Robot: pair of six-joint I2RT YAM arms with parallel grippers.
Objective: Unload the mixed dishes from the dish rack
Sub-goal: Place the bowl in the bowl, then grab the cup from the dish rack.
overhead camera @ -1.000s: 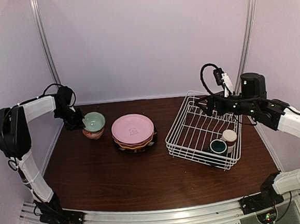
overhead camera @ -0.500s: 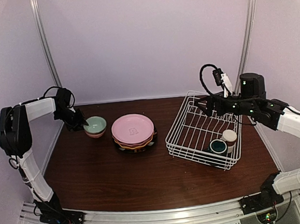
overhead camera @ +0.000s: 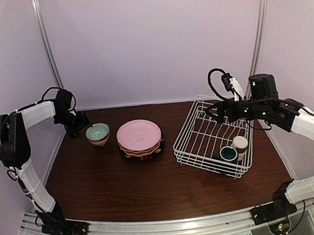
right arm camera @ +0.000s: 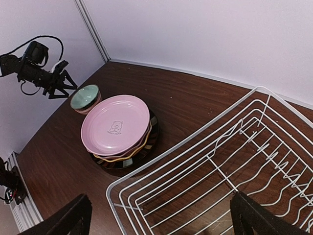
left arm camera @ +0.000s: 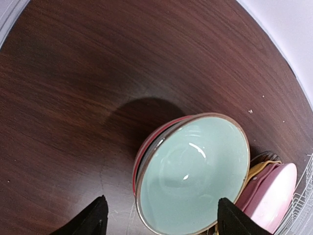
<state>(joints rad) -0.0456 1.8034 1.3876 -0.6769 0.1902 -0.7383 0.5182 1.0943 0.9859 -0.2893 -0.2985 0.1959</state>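
Top external first: dark wood table (overhead camera: 152, 194), both arms reaching in from the near edge. Rack (overhead camera: 186, 123) sits on the right half, wires white, nearly unloaded. I see only two things in it, both at its near right corner: a dark cup (overhead camera: 228, 154) and a white cup (overhead camera: 239, 142), upright and touching or almost so.

Plates are stacked mid-table, just left of the rack. Pink plate (overhead camera: 139, 134) is on top, with a small bear print showing in the right wrist view. A yellow plate (right arm camera: 117, 157) edge peeks out under it, and the black-rimmed plate (right arm camera: 152, 131) is at the bottom. How many pink ones are in the stack, I can't tell.

Left of the stack and near it, the green bowl (left arm camera: 195, 171) is nested in the red bowl (left arm camera: 146, 154), both resting on the table.

Left gripper (overhead camera: 80, 123) is at the far left, just beside the bowls. In the left wrist view its fingers are spread wide, one tip on each side of the green bowl, gripping nothing.

Right gripper (overhead camera: 213, 112) hangs over the rack's far side. In its own view the fingers are spread fully with nothing between them, and bare rack wires lie below.
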